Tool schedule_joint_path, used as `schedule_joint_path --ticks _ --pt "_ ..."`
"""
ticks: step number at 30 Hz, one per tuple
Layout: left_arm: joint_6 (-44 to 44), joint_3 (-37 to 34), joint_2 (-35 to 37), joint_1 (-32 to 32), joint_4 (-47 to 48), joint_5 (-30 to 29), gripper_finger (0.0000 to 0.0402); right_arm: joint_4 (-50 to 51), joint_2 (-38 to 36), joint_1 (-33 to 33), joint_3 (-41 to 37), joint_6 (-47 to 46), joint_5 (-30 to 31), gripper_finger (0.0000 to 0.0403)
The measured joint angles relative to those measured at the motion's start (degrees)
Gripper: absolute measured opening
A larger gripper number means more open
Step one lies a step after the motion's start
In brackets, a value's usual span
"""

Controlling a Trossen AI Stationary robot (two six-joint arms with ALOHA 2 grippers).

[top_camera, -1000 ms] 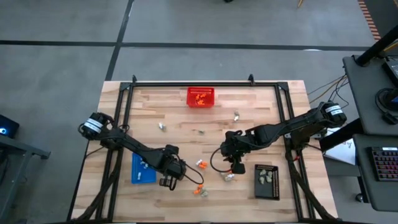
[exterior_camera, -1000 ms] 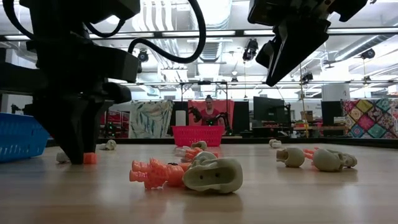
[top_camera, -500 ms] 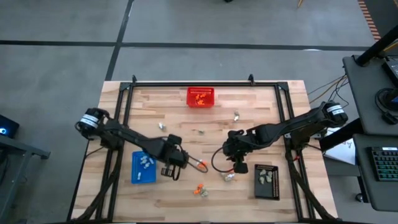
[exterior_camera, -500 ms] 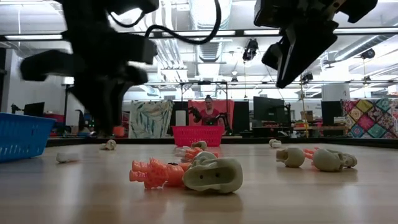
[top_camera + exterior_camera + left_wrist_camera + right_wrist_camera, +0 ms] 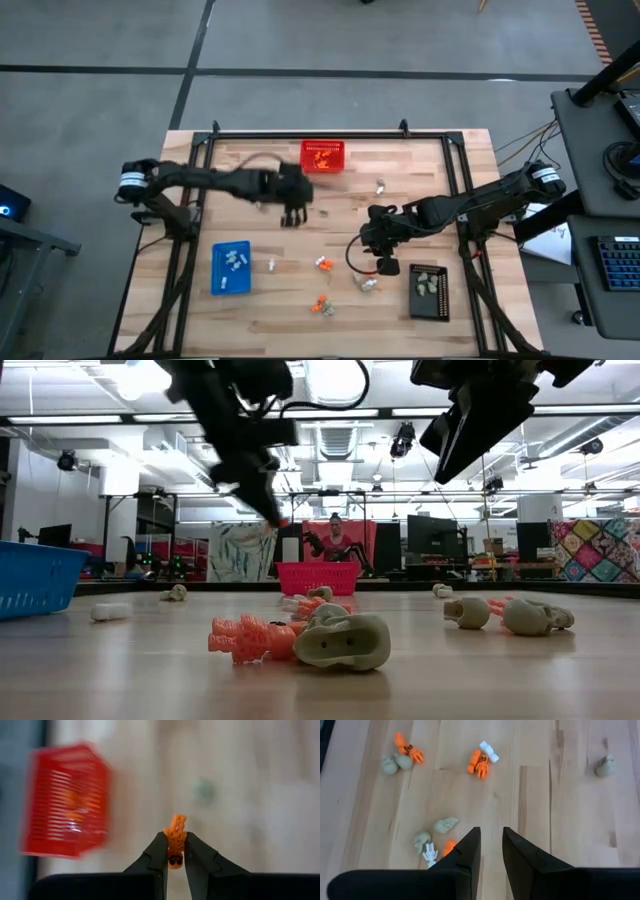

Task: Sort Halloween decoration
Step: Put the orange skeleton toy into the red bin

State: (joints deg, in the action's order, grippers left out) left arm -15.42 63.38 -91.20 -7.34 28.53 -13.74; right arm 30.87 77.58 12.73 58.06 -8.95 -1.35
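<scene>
From above, the left claw (image 5: 291, 215) hangs over the desk (image 5: 400, 310) a little below and to the left of the red basket (image 5: 323, 156), which sits at the far edge with orange pieces inside. The right claw (image 5: 384, 264) is over the middle right of the desk, between a scatter of trinkets and the black tray (image 5: 428, 291), which holds several pale grey-beige pieces. The blue tray (image 5: 231, 268) near the left front holds a few white pieces, with one white piece (image 5: 271, 265) lying just beside it. An orange trinket (image 5: 323, 264) lies near the middle, and a small orange cluster (image 5: 321, 308) lies closer to the front edge.

At desk height, an orange figure (image 5: 245, 638) lies touching a grey-beige skull (image 5: 342, 641) in the foreground. More pale skulls (image 5: 505, 615) lie to the right. Both arms are raised clear of the wood.

In the left wrist view, the left claw (image 5: 176, 854) is clamped on a small orange figure (image 5: 175, 834), whose upper part sticks out beyond the fingertips. The red basket (image 5: 66, 820) is blurred beyond it.

In the right wrist view, the right claw (image 5: 491, 840) has its fingers parted with nothing between them. Below it on the wood lie two orange figures (image 5: 478, 762), a white piece (image 5: 489, 750), a white skeleton (image 5: 429, 854) and several beige skulls (image 5: 445, 825).
</scene>
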Motion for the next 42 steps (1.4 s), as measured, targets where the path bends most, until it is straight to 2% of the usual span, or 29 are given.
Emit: schedule_joint_path --ticks 4,8,11,17,26,33,42 --pt "-1.6 4.8 -1.5 -7.9 -2.9 0.5 0.0022 -0.3 0.1 0.0 0.0 0.1 0.0 0.0075" --pt "-3.8 11.3 -5.2 -13.8 -3.0 4.2 0.0022 -0.9 0.1 0.0 0.0 0.1 0.0 0.0077" --pt "-7.6 15.7 -8.6 -17.1 -2.6 7.4 0.0022 -1.6 0.1 0.0 0.0 0.2 0.0 0.0073" --pt "-11.1 21.7 -15.7 -21.5 1.4 8.6 0.0022 -1.7 0.1 0.0 0.0 0.1 0.0 0.0066" --pt "-11.4 23.2 -23.2 -22.6 3.3 9.3 0.0022 -1.9 0.2 0.0 0.0 1.6 0.0 0.0073" --pt "-12.1 23.2 -24.2 -22.7 4.7 9.3 0.0024 -2.2 0.2 0.0 0.0 2.1 0.1 0.0065" --pt "-11.2 23.2 -24.2 -22.7 4.5 9.3 0.0073 -2.9 0.2 0.0 0.0 2.1 0.1 0.0068"
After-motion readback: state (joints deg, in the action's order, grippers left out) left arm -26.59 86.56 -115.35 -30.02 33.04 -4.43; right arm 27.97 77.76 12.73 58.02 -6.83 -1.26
